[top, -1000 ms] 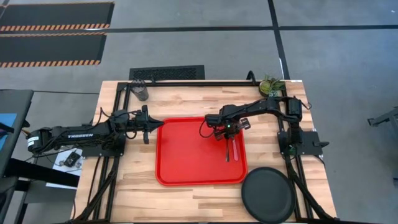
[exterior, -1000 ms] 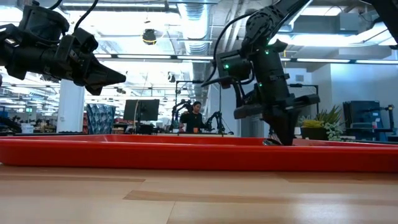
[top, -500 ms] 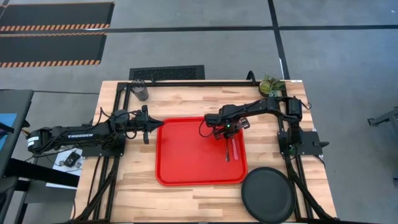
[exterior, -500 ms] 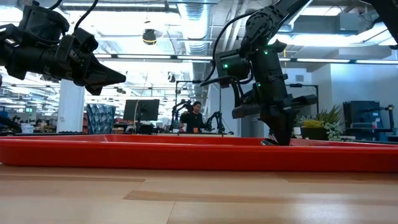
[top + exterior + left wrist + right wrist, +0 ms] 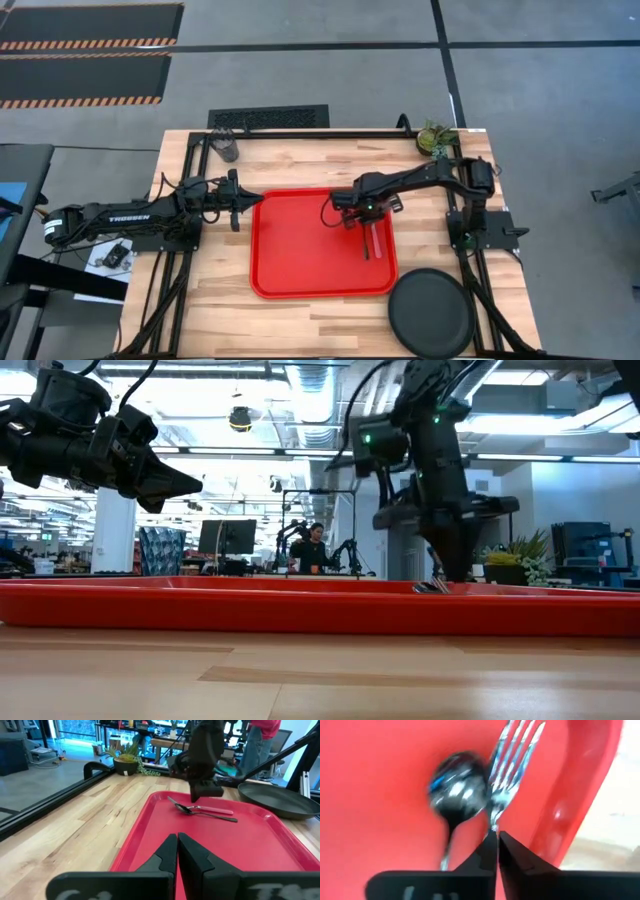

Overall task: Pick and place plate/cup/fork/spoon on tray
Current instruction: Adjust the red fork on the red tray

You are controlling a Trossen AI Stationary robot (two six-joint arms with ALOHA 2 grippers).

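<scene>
The right gripper [image 5: 364, 212] hangs over the far right part of the large bright red rectangular plastic tray [image 5: 300, 270], just above the heads of 2 utensils. Its fingers [image 5: 490, 851] show almost together in its own wrist view, with only a thin slit between them and nothing held there. Directly under them, the small slim all-black spoon [image 5: 458, 785] and the thin pale pink fork [image 5: 512, 757] lie side by side on the tray floor, touching or nearly so, close to the tray's right rim. From above, their handles run toward the tray's near right corner [image 5: 372, 240].

The left gripper [image 5: 233, 201] waits above the wooden table [image 5: 300, 165], just off the tray's left edge near its far left corner. Its jaws are pressed together and empty, pointing across the tray.

The round flat matte black plate [image 5: 430, 314] sits off the tray at the table's near right corner, close to the tray's near right corner. The small dark translucent tumbler [image 5: 229, 148] stands near the table's far left corner. A small green potted plant [image 5: 436, 135] stands by the far right corner.

In the room behind, a person [image 5: 313, 547] stands among desks and monitors.
</scene>
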